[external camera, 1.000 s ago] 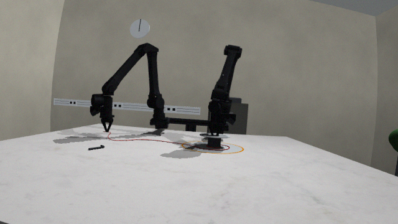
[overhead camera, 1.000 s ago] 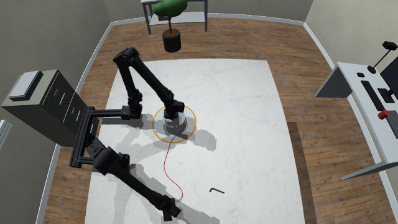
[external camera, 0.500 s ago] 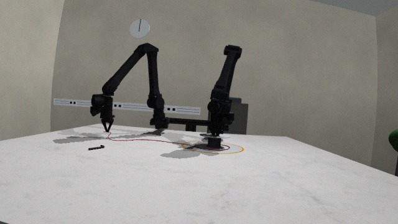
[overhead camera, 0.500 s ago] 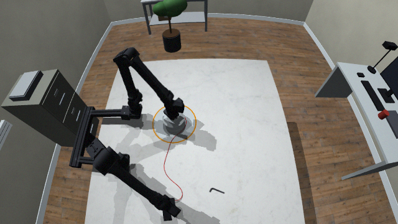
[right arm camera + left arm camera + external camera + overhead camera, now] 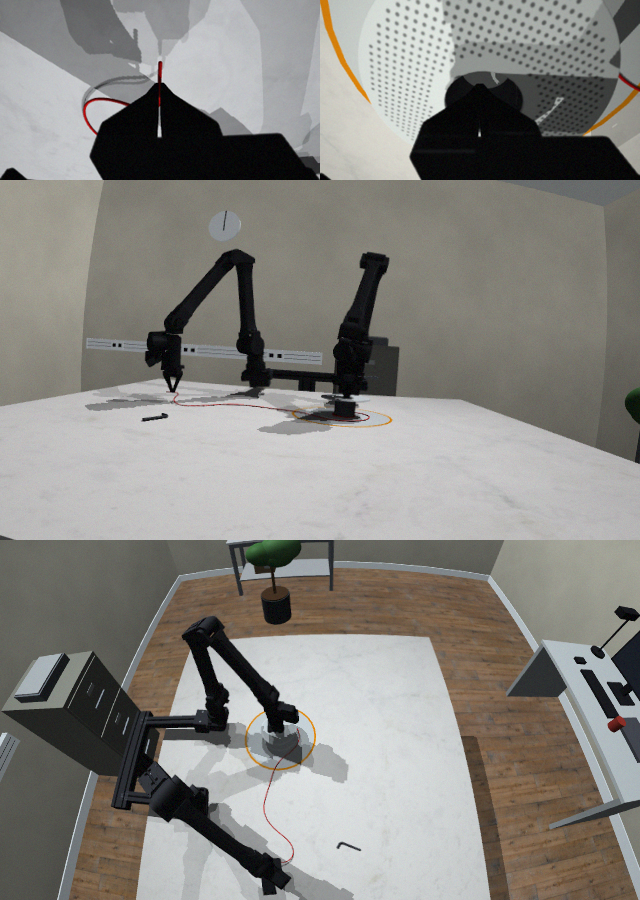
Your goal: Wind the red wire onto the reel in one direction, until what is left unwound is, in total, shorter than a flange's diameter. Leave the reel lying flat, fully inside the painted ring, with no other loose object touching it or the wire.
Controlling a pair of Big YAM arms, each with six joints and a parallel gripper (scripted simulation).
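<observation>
The reel (image 5: 281, 746) (image 5: 345, 408) (image 5: 493, 24) lies flat inside the orange painted ring (image 5: 245, 740) (image 5: 391, 420), its perforated upper flange facing up. My left gripper (image 5: 346, 396) (image 5: 479, 89) is shut and empty, tips over the dark hub opening; their exact depth is hidden. The red wire (image 5: 264, 807) (image 5: 225, 404) (image 5: 629, 83) curves past the reel's side, then runs in a long S over the table to my right gripper (image 5: 172, 391) (image 5: 160, 85). That gripper is shut on the wire near its end, just above the table. Any turns on the hub are hidden.
A black hex key (image 5: 350, 846) (image 5: 155, 417) lies on the white table, apart from the wire and outside the ring. The left arm reaches over the ring. The right arm stretches over the table near the wire's far bend.
</observation>
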